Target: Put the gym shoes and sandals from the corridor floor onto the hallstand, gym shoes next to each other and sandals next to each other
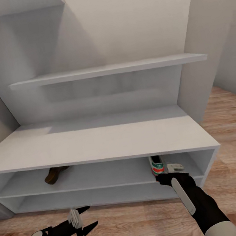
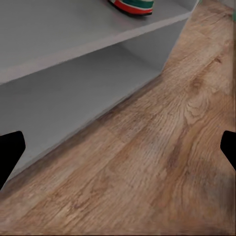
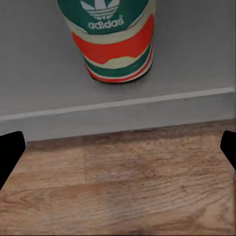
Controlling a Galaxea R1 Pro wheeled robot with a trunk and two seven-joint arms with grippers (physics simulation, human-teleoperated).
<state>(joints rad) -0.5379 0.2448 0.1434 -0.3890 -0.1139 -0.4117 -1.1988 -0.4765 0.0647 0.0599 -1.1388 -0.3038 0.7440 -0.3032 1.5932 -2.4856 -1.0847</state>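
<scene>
- Head view: the shoe rack [image 1: 99, 144] stands against the wall, two open shelf bays under a flat top, wall shelves above.
- One gym shoe [image 1: 156, 166] sits on the upper shelf bay at the far right end, heel facing out, just ahead of the right hand [image 1: 175, 171]. The hand is at the shelf edge right behind the heel; from here I cannot tell if it touches the shoe.
- One brown sandal [image 1: 55, 174] lies on the same upper shelf, far over toward the left hand's side, well apart from the gym shoe.
- Left hand [image 1: 82, 220] hovers low over the floor [image 1: 230, 145] in front of the rack, fingers spread, nothing in them.
- Left wrist view: two dark fingertips [image 2: 11, 152] at the frame edges, wide apart, empty. Ahead of the hand is bare wood floor and the rack's lower bay; the gym shoe's sole [image 2: 132, 6] is beyond it on the upper shelf.
- Right wrist view: fingertips [image 3: 10, 150] spread wide, nothing between them. The gym shoe heel [image 3: 114, 39] stands directly ahead on the shelf, apart from the fingers, so the shoe looks released.
- Progress, judged: one gym shoe and one sandal are on the rack, about half done. The second gym shoe and second sandal are left; each needs to land beside its partner.
</scene>
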